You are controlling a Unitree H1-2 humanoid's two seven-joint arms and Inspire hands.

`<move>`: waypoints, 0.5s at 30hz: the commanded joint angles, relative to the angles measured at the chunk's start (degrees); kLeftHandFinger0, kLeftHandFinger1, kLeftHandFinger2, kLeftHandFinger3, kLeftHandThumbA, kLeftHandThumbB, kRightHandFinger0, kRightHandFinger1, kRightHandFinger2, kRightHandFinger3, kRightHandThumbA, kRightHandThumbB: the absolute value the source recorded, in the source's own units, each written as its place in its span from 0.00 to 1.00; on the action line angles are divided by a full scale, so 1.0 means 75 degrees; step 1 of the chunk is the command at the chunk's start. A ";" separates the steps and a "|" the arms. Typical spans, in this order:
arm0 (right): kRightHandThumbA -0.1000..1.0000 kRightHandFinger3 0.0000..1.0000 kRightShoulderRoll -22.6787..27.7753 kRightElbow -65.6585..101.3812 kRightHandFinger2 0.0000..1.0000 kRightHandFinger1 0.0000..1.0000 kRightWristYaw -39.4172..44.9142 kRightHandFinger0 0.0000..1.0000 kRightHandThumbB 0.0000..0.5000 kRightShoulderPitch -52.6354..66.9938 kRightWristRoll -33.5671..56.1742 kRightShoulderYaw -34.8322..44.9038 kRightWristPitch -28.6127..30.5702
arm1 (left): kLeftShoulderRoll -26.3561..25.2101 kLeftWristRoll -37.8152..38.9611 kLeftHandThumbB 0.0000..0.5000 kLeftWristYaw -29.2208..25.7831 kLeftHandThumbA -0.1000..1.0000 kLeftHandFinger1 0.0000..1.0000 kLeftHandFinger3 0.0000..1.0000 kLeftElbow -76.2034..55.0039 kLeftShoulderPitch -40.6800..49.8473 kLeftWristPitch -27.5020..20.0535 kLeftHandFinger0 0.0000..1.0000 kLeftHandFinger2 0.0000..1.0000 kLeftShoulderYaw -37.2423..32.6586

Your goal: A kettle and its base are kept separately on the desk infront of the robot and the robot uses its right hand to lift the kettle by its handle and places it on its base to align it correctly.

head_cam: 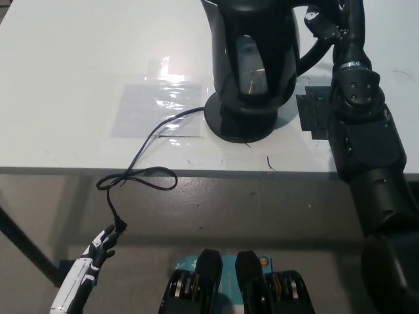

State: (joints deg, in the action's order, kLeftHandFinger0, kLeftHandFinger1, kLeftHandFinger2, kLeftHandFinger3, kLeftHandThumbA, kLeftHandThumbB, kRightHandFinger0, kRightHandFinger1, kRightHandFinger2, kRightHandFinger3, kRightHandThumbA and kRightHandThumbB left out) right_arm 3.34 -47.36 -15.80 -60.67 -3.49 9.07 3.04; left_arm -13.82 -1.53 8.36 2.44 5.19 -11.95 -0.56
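Observation:
A black kettle (252, 55) is held just above its round black base (239, 124) at the middle of the white desk. My black right hand (324, 23) is at the kettle's handle (313, 49) near the top right, shut around it. The base's black cord (147, 163) runs left over the desk's front edge and hangs down, its plug close to my white left hand (91, 258), which rests low at the bottom left with fingers apart, holding nothing.
A clear plastic sheet (154, 108) lies taped on the desk (65, 78) left of the base. A dark patterned mat (314, 114) lies right of the base, under my right arm. The desk's front edge crosses the picture below the base.

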 commanded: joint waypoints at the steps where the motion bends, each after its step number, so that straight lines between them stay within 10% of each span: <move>1: 0.00 0.58 -0.0048 0.0310 0.47 0.11 -0.0228 0.00 0.21 -0.0833 0.0146 0.0020 0.0774 | -0.0159 0.0021 0.78 0.0171 1.00 1.00 1.00 -0.0099 -0.0046 -0.0032 1.00 1.00 -0.0045; 9: 0.00 0.55 -0.0196 -0.0206 0.57 0.17 -0.0248 0.00 0.22 -0.0870 0.0403 0.0150 0.1063 | -0.0172 -0.0046 0.73 0.0168 1.00 1.00 1.00 -0.0072 -0.0090 -0.0092 1.00 1.00 -0.0073; 15: 0.00 0.47 -0.0413 -0.0338 0.45 0.10 -0.0194 0.00 0.22 -0.0829 0.0596 0.0293 0.1086 | -0.0168 -0.0032 0.75 0.0180 1.00 1.00 1.00 -0.0084 -0.0076 -0.0031 1.00 1.00 -0.0091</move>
State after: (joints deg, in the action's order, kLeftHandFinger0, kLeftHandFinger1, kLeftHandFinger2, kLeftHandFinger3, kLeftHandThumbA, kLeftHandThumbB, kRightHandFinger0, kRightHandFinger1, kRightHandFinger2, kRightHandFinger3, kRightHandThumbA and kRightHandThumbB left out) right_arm 1.44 -51.34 -16.78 -60.67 -2.24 10.29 4.46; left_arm -13.87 -1.55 8.55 2.45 5.07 -11.95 -0.87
